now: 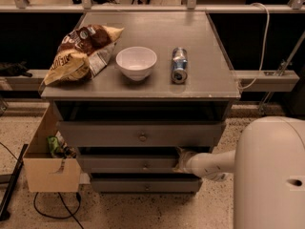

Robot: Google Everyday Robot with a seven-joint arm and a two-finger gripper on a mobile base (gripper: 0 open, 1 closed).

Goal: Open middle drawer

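The grey cabinet has three drawers. The middle drawer (128,164) is the low flat front with a small round knob (145,165) at its centre. It stands a little out from the cabinet, with a dark gap above it. My gripper (181,160) reaches in from the right on a white forearm (212,164). It sits at the right end of the middle drawer's front, by its top edge and to the right of the knob. The taller top drawer (140,134) juts out above it.
On the cabinet top (200,80) lie a chip bag (78,54), a white bowl (136,62) and a can on its side (179,65). A cardboard box (50,163) stands on the floor at the left, with a cable (52,209) beside it. My white arm shell (271,173) fills the lower right.
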